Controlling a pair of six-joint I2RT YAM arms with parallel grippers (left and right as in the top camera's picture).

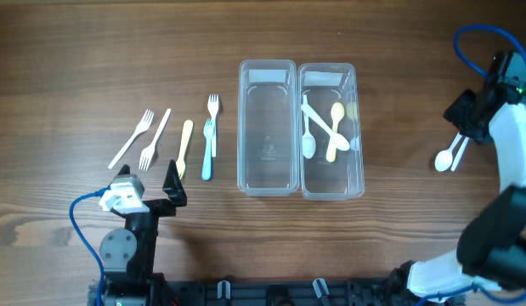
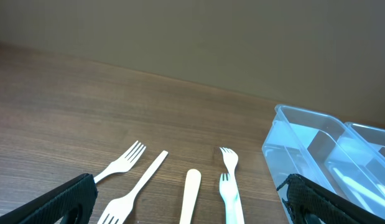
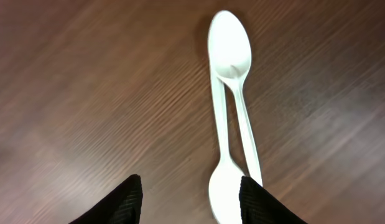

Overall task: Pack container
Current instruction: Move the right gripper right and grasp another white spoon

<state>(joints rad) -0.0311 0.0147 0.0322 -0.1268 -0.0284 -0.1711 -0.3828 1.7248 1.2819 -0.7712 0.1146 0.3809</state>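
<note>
Two clear containers stand side by side at mid-table. The left container [image 1: 267, 127] is empty; the right container [image 1: 358, 127] holds several spoons [image 1: 330, 136]. Two white spoons [image 1: 448, 156] lie head to tail at the far right. My right gripper [image 3: 189, 200] hangs well above them, open, with nothing between the fingers. Several forks [image 1: 152, 140] and a yellow utensil [image 1: 184, 149] lie left of the containers. My left gripper [image 2: 189, 205] stands wide open just short of them, holding nothing.
A blue fork [image 1: 207, 153] and a white fork [image 1: 213, 109] lie nearest the empty container's left wall. In the left wrist view that container [image 2: 304, 143] sits at the right edge. The right arm's base [image 1: 362, 291] occupies the near right corner.
</note>
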